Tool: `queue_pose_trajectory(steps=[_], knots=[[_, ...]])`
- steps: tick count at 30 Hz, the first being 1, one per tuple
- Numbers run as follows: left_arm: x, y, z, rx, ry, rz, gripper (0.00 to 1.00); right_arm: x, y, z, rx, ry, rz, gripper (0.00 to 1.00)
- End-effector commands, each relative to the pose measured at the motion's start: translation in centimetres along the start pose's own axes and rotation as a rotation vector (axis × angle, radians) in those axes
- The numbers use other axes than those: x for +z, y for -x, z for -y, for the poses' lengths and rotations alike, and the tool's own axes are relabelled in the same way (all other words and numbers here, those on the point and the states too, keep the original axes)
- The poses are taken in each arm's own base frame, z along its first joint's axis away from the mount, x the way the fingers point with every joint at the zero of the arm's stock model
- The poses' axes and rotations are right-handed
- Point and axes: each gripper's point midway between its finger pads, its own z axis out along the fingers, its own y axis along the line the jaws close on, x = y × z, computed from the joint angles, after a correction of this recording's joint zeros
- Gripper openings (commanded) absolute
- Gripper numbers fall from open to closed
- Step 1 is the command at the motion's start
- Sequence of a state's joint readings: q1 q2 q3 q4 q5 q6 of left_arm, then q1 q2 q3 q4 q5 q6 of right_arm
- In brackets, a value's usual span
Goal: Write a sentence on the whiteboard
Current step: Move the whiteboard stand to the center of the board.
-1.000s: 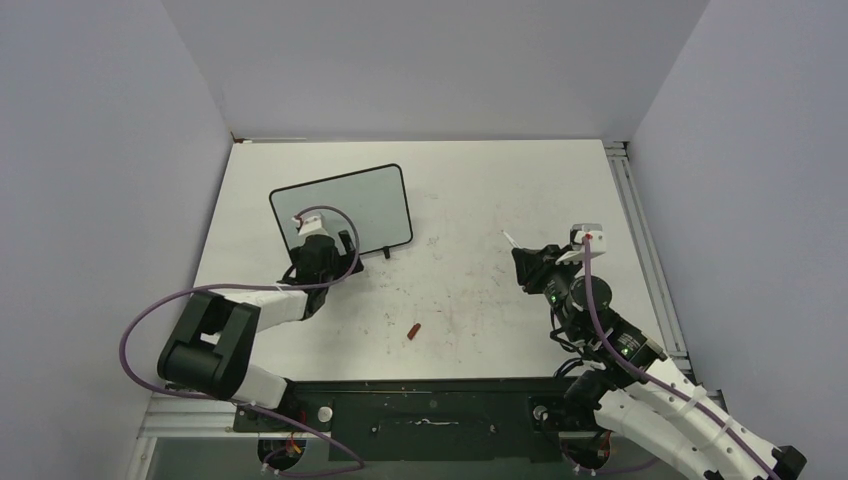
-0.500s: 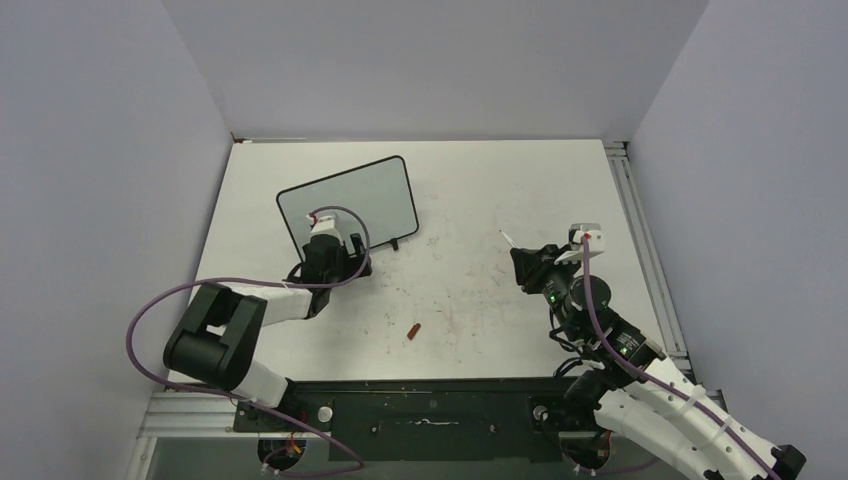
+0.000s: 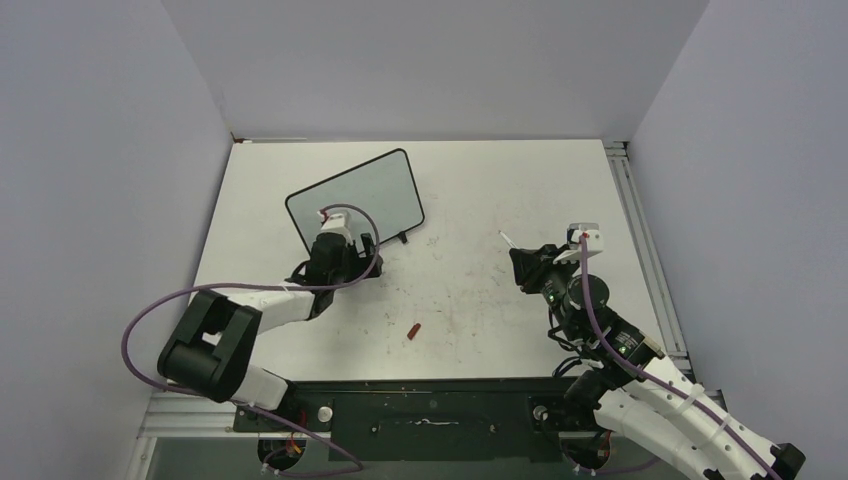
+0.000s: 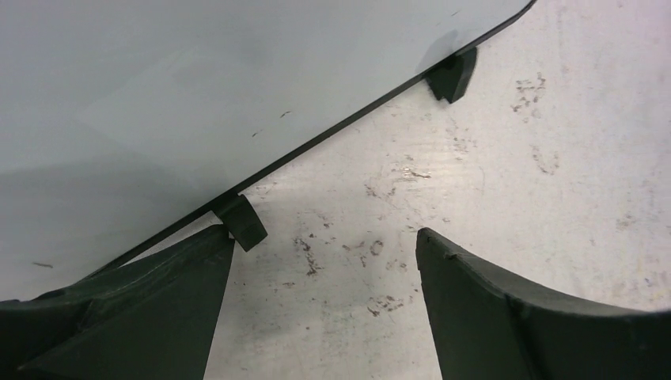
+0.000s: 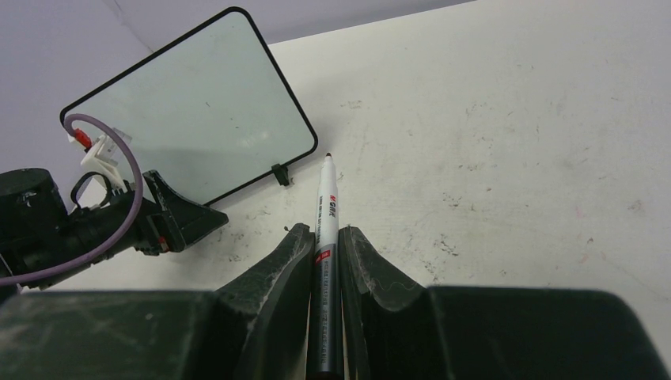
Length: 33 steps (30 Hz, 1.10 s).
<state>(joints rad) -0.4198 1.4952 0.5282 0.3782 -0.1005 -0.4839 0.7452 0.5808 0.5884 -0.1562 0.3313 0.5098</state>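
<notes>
The whiteboard (image 3: 356, 194) stands tilted at the far left of the table, with a pale glossy face (image 5: 188, 109) inside a thin black frame. No sentence shows on it; the face is blank (image 4: 198, 87). My left gripper (image 3: 346, 254) sits low at the board's near edge and is open (image 4: 324, 237), with bare table between its fingers. Its left finger (image 4: 158, 293) lies against the bottom frame beside a black foot (image 4: 242, 222). My right gripper (image 3: 523, 264) is shut (image 5: 321, 234) on a white marker (image 5: 327, 198), uncapped, its tip (image 3: 506, 237) pointing toward the board.
A small red cap (image 3: 413, 331) lies on the table between the arms, near the front. The tabletop (image 3: 470, 200) is smeared with old marker stains. A metal rail (image 3: 640, 240) runs along the right edge, and grey walls close in the left, back and right.
The whiteboard has slid away and to the right, turning slightly. My left gripper followed along its lower edge. The right arm with the marker has barely moved.
</notes>
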Motion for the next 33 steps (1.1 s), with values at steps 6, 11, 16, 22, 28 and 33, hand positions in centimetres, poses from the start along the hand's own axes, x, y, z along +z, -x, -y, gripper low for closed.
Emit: queue_pose_trajectory(steps=[6,11,16,22,28,33], knots=[[-5.3,3.4,2.6,-0.032,-0.101,0.039,0.87,-0.3,1.2,-0.5,0.025,0.027,0.046,0.05],[-8.2,4.3,3.4,-0.054,-0.137,0.011,0.89,-0.3,1.5,-0.6,0.026,0.030,0.051,0.05],[-9.6,5.9,2.6,-0.052,-0.076,0.022,0.89,-0.4,1.3,-0.5,0.031,0.032,0.050,0.05],[-7.9,6.6,0.2,-0.116,0.059,0.099,0.82,-0.6,0.9,-0.5,0.056,0.042,0.053,0.05],[-5.2,6.9,-0.8,-0.163,0.123,0.164,0.78,-1.1,1.1,-0.4,0.064,0.045,0.060,0.05],[-3.0,6.7,-0.3,-0.142,0.153,0.153,0.75,-1.3,1.3,-0.1,0.061,0.037,0.066,0.05]])
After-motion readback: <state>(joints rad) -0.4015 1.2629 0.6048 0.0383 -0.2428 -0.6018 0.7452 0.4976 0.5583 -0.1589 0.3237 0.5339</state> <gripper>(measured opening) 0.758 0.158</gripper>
